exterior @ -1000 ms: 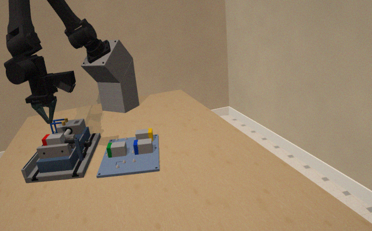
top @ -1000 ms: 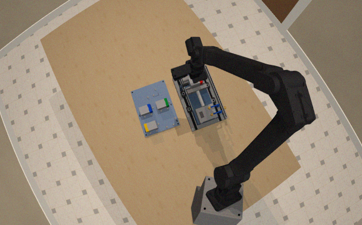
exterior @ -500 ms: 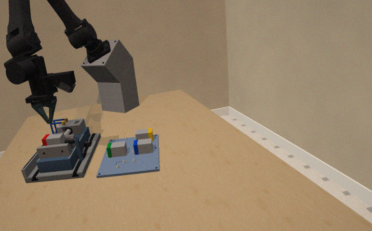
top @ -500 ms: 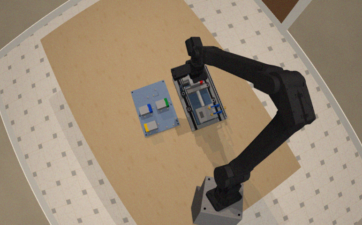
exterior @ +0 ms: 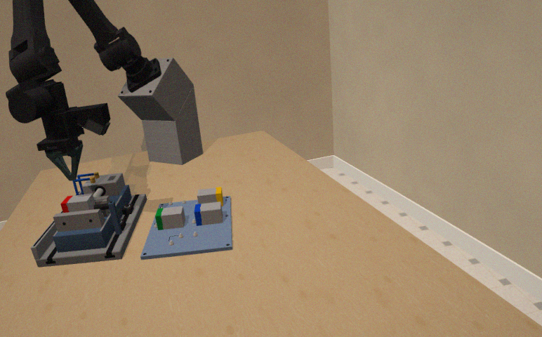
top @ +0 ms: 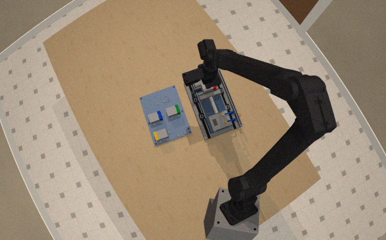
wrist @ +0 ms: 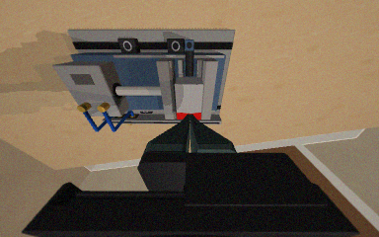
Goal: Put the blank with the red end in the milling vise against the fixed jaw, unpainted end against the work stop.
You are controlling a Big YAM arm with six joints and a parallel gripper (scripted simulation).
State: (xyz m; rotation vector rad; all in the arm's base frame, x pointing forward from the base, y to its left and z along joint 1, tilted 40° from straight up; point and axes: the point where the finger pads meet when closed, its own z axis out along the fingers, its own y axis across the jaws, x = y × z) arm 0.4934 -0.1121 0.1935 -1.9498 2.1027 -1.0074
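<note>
The blank with the red end lies in the milling vise, between the jaws. Its red end points away from the dark work stop. In the wrist view its long side lies along the right-hand jaw. The block with blue hoses sits at the vise's other end. My gripper is shut and empty. It hangs above the blank's red end, clear of it.
The blue plate beside the vise holds three blanks, each apart from the others: blue-ended, green-ended and yellow-ended. The grey robot pedestal stands at the table edge.
</note>
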